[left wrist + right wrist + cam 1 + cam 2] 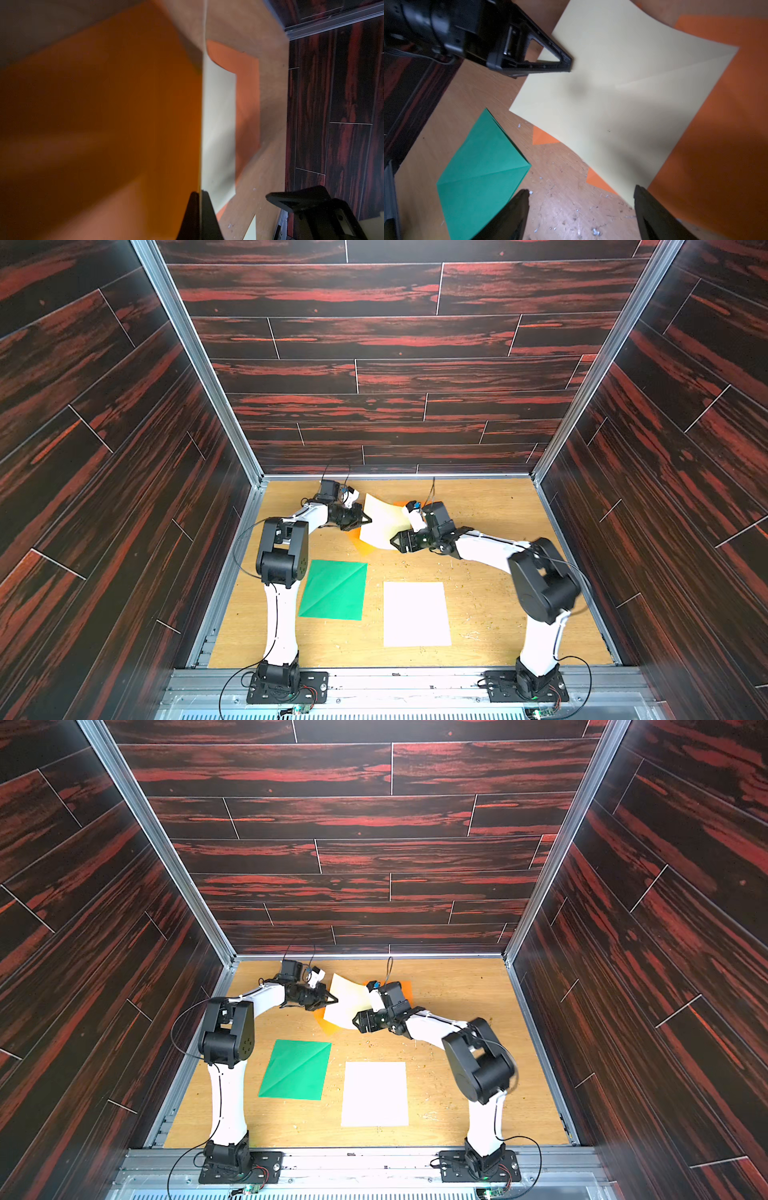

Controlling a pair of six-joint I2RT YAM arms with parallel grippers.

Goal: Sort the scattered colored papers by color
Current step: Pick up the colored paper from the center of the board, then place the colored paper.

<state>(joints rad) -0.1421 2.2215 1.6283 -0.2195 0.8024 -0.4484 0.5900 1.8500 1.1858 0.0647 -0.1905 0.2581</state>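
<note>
I'm looking at a light wooden tabletop (498, 614), scuffed and strewn with small pale crumbs (595, 231) that show best in the right wrist view. Dark panels with red wood grain (374, 344) wall it in on three sides, joined at the back corners by aluminium posts (201, 364). A metal rail (415, 680) runs along my near edge, with two small circuit boards (300, 709) just below it.

White links (281, 614), black joint housings (282, 556), looping black cables (234, 548), black base plates (316, 686).
</note>
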